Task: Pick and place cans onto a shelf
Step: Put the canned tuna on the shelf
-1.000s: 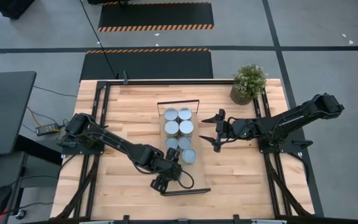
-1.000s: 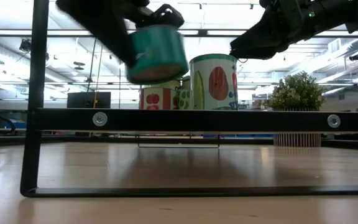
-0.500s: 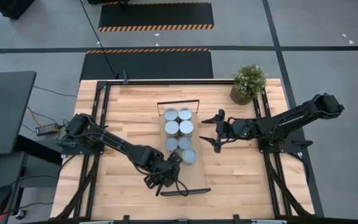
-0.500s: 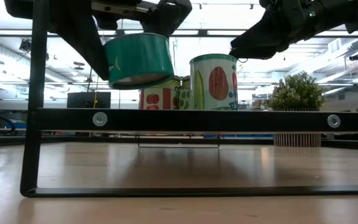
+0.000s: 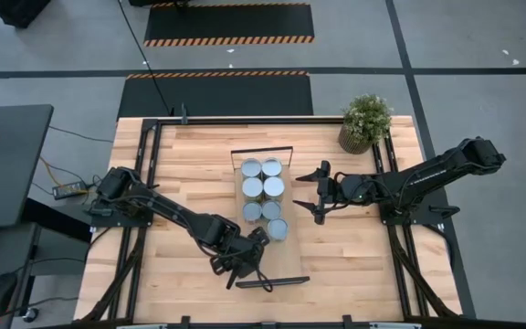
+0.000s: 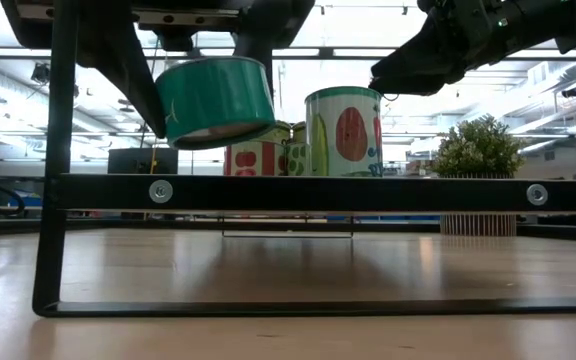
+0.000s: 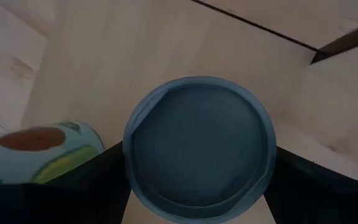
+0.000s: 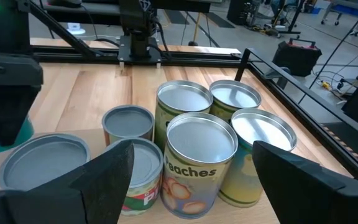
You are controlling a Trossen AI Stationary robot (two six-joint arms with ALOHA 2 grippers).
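My left gripper (image 5: 238, 262) is shut on a teal-sided can (image 6: 215, 100), held above the near left part of the light-wood shelf (image 5: 279, 262). The can's blue-grey top (image 7: 199, 146) faces the left wrist camera. Several more cans (image 5: 263, 189) stand upright on their bases in two rows on the shelf's far and middle part; the nearest has a fruit label (image 6: 343, 130). My right gripper (image 5: 315, 194) is open and empty, hovering just to the right of those cans (image 8: 201, 146). My left gripper pinches the can's round side wall (image 7: 128, 155) between its two fingers (image 7: 101, 171), one on each side. The fingers come from above, pointing down. The can is lifted clear of the shelf and hangs tilted, its base (image 6: 213, 135) showing in the low view.
A potted green plant (image 5: 365, 121) stands at the table's far right corner. The shelf's black frame bar (image 6: 368, 193) crosses the near end. Bare wooden tabletop (image 5: 172, 169) lies left and right of the shelf.
My left gripper has carried the can a little toward the table's left edge, still shut on it. The can stays lifted and tilted.
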